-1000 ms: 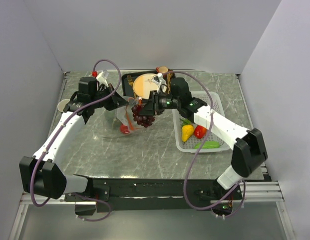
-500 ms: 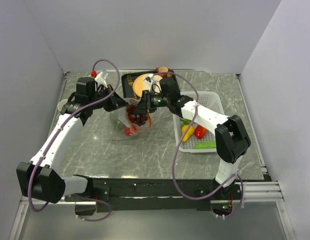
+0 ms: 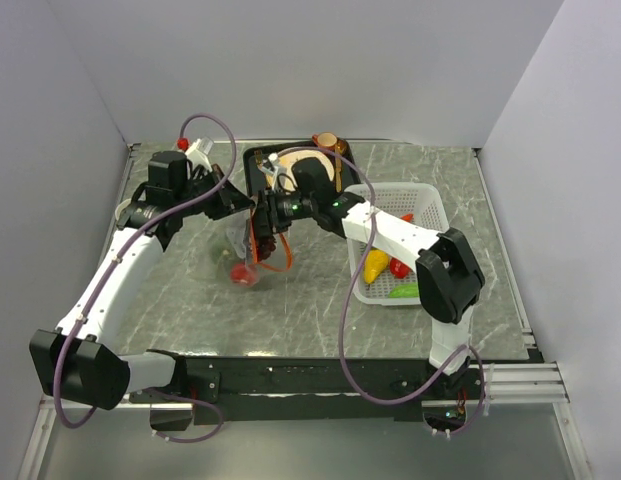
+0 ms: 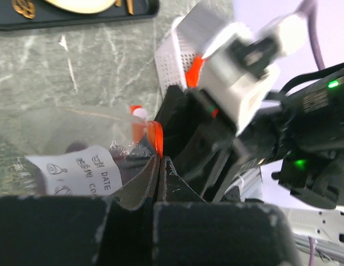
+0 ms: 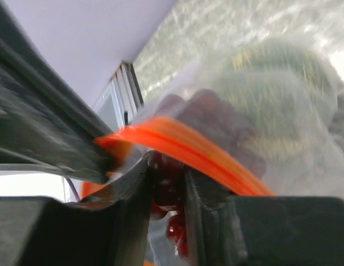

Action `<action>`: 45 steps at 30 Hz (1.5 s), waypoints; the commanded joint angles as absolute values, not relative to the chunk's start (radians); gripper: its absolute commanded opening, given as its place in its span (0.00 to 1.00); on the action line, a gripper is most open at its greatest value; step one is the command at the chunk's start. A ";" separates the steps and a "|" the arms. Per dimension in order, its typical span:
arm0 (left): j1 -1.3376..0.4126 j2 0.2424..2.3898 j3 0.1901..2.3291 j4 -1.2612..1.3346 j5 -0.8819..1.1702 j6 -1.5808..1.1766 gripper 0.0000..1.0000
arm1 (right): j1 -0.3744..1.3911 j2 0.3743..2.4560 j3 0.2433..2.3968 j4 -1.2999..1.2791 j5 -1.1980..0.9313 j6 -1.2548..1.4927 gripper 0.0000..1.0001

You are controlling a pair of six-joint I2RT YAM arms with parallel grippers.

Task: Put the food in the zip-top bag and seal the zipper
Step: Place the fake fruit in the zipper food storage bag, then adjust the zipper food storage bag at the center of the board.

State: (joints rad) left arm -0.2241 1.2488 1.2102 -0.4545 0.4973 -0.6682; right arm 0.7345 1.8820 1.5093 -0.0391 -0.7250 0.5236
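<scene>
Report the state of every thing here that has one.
zip-top bag: held up, mouth open.
zipper: unsealed.
left gripper: shut on zip-top bag.
right gripper: shut on grapes.
grapes: gripped at bag's mouth.
melon: inside bag.
basket: holds pear, red piece, cucumber.

Soft, even overhead light with faint shadows; both wrist views are blurred, their near parts dark and unfocused.
</scene>
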 commanded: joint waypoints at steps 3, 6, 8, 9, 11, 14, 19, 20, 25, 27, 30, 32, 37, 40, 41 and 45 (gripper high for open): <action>-0.229 1.210 1.244 -0.433 0.443 -0.667 0.01 | 0.747 1.901 1.543 -0.127 -0.834 0.463 0.74; -0.229 1.204 1.252 -0.443 0.407 -0.667 0.01 | 0.736 1.836 1.461 -0.069 -0.767 0.492 1.00; -0.229 1.197 1.262 -0.451 0.362 -0.661 0.01 | 0.719 1.775 1.428 -0.069 -0.709 0.502 1.00; -0.229 1.186 1.267 -0.463 0.344 -0.663 0.01 | 0.707 1.722 1.402 -0.068 -0.646 0.502 1.00; -0.226 1.175 1.262 -0.465 0.289 -0.664 0.01 | 0.696 1.660 1.372 -0.057 -0.577 0.500 1.00; -0.221 1.173 1.262 -0.472 0.284 -0.660 0.01 | 0.673 1.530 1.327 -0.051 -0.465 0.497 1.00; -0.219 1.177 1.239 -0.442 0.333 -0.675 0.01 | 0.654 1.486 1.287 -0.116 -0.290 0.479 1.00; -0.219 1.177 1.239 -0.439 0.342 -0.676 0.01 | 0.646 1.509 1.289 -0.156 -0.288 0.479 0.99; -0.219 1.180 1.244 -0.440 0.347 -0.673 0.01 | 0.646 1.565 1.263 -0.207 -0.281 0.505 0.89; -0.219 1.177 1.241 -0.437 0.351 -0.676 0.01 | 0.644 1.586 1.240 -0.192 -0.273 0.509 0.88; -0.219 1.170 1.232 -0.431 0.359 -0.678 0.01 | 0.637 1.635 1.246 -0.180 -0.255 0.520 0.88; -0.221 1.169 1.224 -0.431 0.362 -0.681 0.01 | 0.630 1.690 1.294 -0.222 -0.255 0.522 0.85; -0.219 1.155 1.221 -0.436 0.356 -0.680 0.01 | 0.623 1.743 1.298 -0.164 -0.339 0.545 0.69; -0.221 1.152 1.216 -0.431 0.362 -0.681 0.01 | 0.617 1.772 1.287 -0.123 -0.393 0.578 0.45; -0.219 1.154 1.218 -0.430 0.365 -0.681 0.01 | 0.614 1.775 1.267 -0.103 -0.405 0.598 0.30; -0.219 1.154 1.209 -0.430 0.362 -0.677 0.01 | 0.611 1.721 1.229 -0.034 -0.437 0.612 0.00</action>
State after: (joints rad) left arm -0.2222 1.1946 1.2102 -0.4976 0.3389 -0.6704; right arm 0.6201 1.7729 1.2419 -0.1429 -0.3859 0.5823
